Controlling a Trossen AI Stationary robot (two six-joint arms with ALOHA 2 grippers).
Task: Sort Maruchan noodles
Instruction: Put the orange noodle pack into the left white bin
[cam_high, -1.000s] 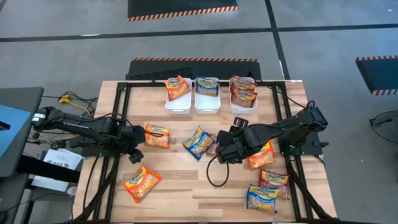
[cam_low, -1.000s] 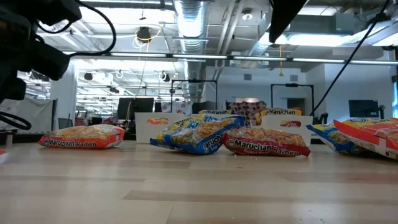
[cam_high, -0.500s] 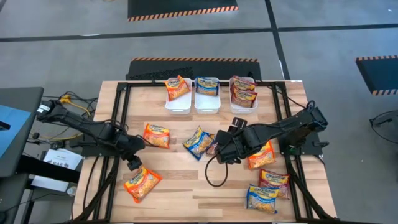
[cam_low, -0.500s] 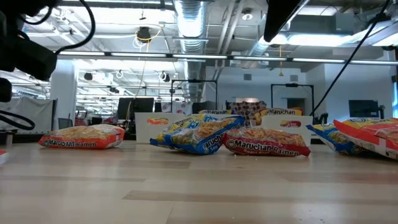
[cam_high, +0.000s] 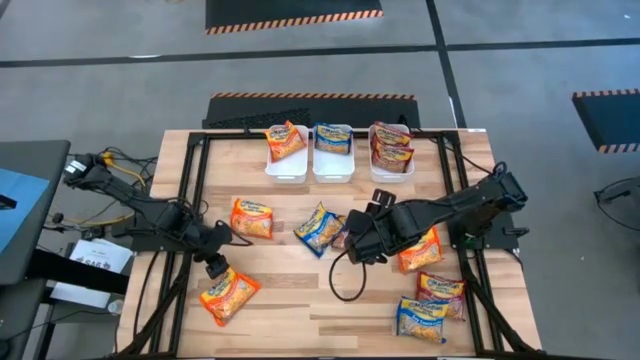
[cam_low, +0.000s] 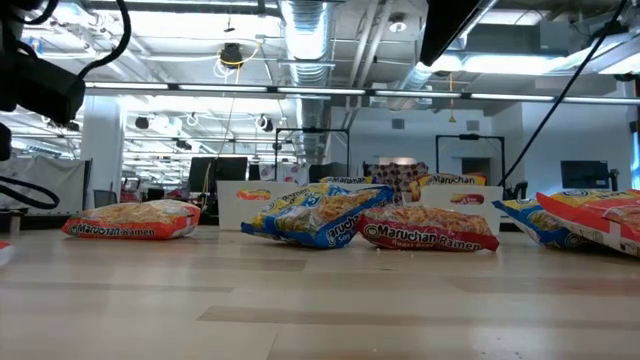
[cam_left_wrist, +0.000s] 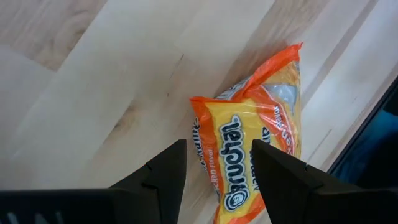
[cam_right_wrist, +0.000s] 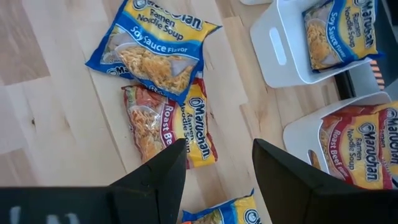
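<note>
One second has carried the left gripper (cam_high: 216, 262), fingers spread and empty, from the upper orange packet (cam_high: 251, 217) toward the lower orange packet (cam_left_wrist: 258, 158), likely its next pick, while the right gripper (cam_high: 357, 246) waits open.

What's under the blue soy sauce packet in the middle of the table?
The blue soy sauce packet lies on top of a dark red roast beef packet, covering its upper end. Anything else beneath the blue packet is hidden.
</note>
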